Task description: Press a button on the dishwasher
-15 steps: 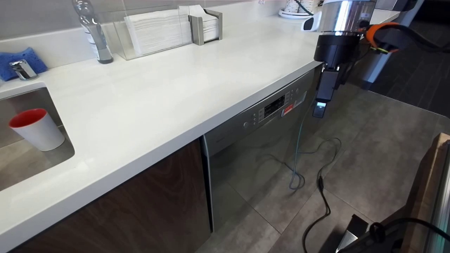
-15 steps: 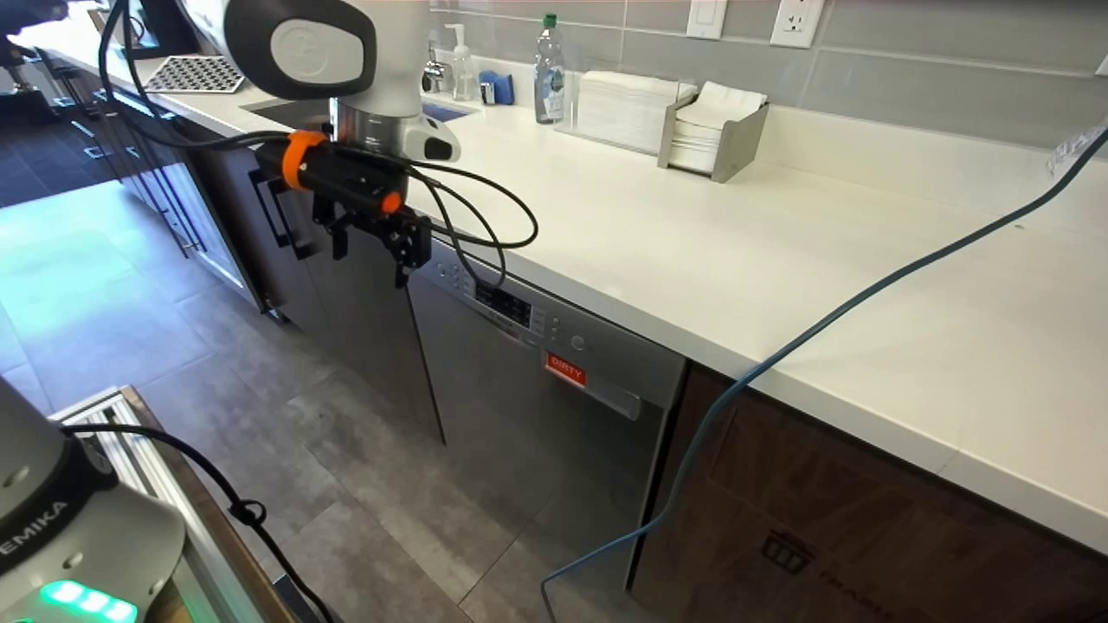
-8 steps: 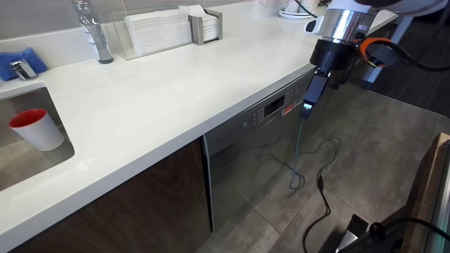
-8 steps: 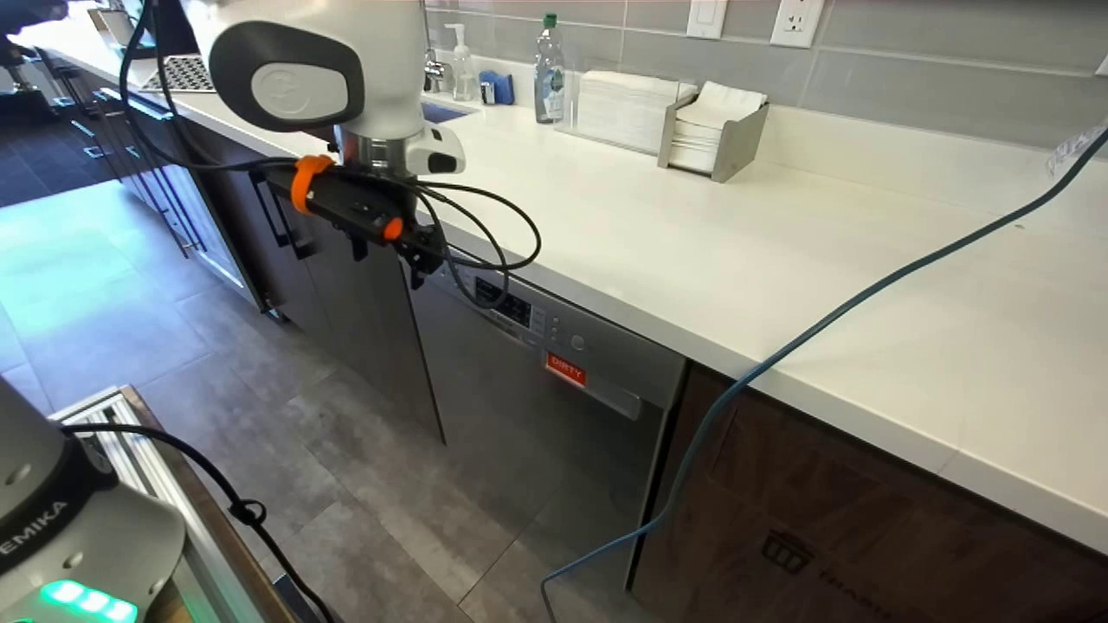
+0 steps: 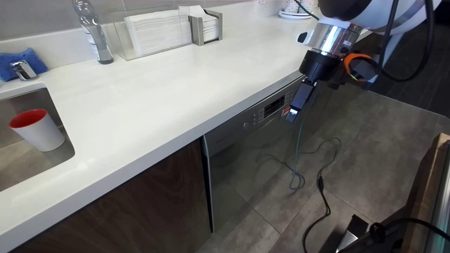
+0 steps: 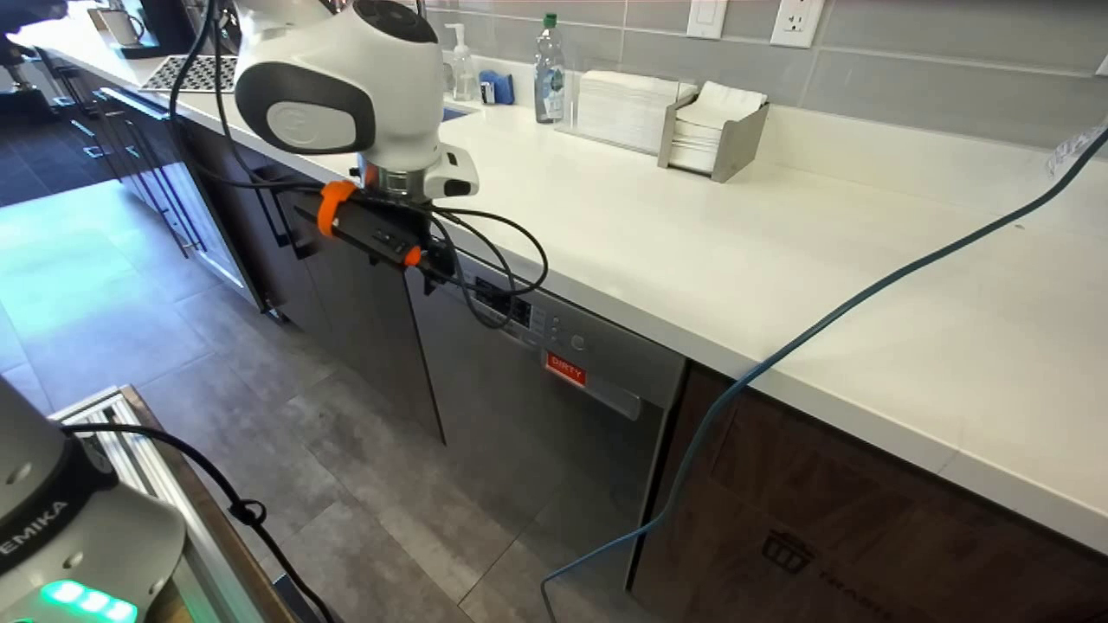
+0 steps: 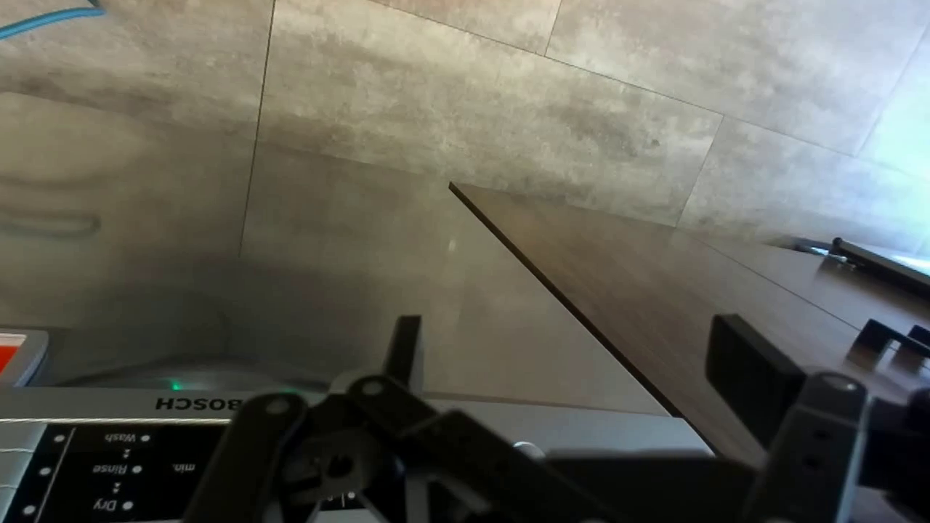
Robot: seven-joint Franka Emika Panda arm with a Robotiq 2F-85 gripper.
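The gripper (image 7: pixel 570 338), 2 fingers apart, hangs tilted near the Bosch dishwasher (image 6: pixel 537 433), likely so 1 can press its control strip (image 5: pixel 258 115).

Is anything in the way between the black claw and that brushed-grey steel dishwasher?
Nothing clearly blocks the black two-fingered gripper from the control strip of the brushed-grey steel dishwasher. In an exterior view, thin black cable loops show across the small dark display; whether they lie in the gripper's path, I cannot tell.
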